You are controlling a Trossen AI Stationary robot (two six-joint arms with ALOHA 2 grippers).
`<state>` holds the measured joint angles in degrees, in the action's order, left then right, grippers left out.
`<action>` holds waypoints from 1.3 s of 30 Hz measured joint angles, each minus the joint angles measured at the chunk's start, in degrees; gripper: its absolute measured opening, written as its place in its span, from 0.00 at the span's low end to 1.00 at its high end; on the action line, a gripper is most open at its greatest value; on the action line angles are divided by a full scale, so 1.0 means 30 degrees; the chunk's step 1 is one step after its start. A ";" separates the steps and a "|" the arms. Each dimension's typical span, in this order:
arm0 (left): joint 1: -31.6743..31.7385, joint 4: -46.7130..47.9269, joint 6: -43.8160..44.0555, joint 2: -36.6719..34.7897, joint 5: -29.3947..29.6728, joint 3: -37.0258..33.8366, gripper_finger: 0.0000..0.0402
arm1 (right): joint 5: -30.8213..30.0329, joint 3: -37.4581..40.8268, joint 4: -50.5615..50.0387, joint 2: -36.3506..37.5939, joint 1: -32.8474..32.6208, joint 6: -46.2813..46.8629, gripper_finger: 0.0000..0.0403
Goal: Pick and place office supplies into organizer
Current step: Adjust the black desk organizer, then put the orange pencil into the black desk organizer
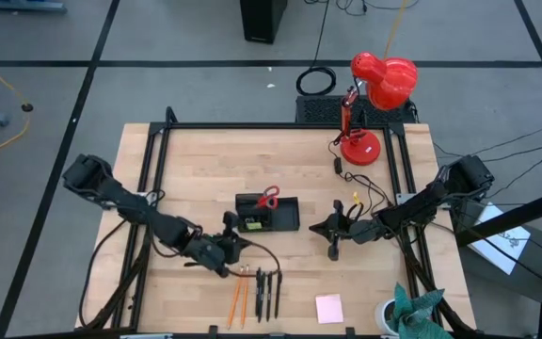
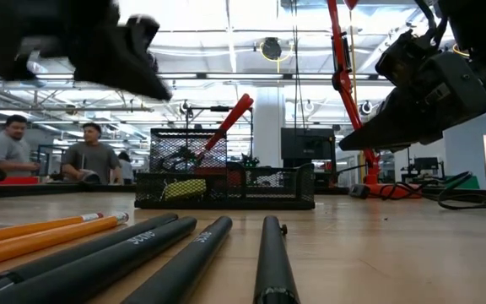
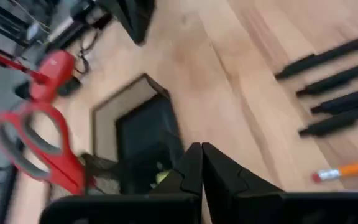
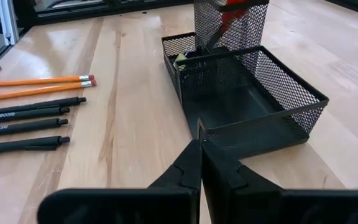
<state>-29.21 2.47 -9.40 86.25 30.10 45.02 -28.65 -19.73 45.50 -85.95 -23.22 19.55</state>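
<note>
The black mesh organizer (image 1: 280,216) stands mid-table. The red-handled scissors (image 1: 268,198) stand upright in its tall compartment, and a small yellow block (image 4: 180,60) lies inside it. Two orange pencils (image 1: 238,299) and several black pens (image 1: 267,294) lie side by side near the front edge, with a pink sticky-note pad (image 1: 328,308) to their right. My left gripper (image 3: 201,163) is shut and empty, hovering between the organizer and the pencils, left of the organizer. My right gripper (image 4: 200,152) is shut and empty, just right of the organizer's near corner (image 4: 201,129).
A red desk lamp (image 1: 374,99) stands at the table's far right with its cord (image 1: 360,193) trailing toward my right gripper. Black frame rails (image 1: 153,179) run along the table's sides. People stand in the room beyond the table (image 2: 83,156).
</note>
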 joint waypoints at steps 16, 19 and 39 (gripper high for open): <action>0.1871 -0.2903 0.1548 -0.0041 -0.2692 -0.4353 0.01 | -0.0049 0.0000 0.0191 0.0000 0.0007 -0.0247 0.01; 0.2157 -0.2915 0.1614 -0.0041 -0.2688 -0.4584 0.01 | -0.0042 0.0000 0.0188 0.0000 0.0015 -0.0247 0.01; 0.2396 -0.3382 0.1590 -0.0041 -0.3847 -0.4571 0.02 | -0.0035 0.0000 0.0180 0.0000 0.0015 -0.0247 0.01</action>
<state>-22.03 -7.67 -4.63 86.13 18.56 31.31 -28.75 -19.73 46.04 -85.95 -23.18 18.81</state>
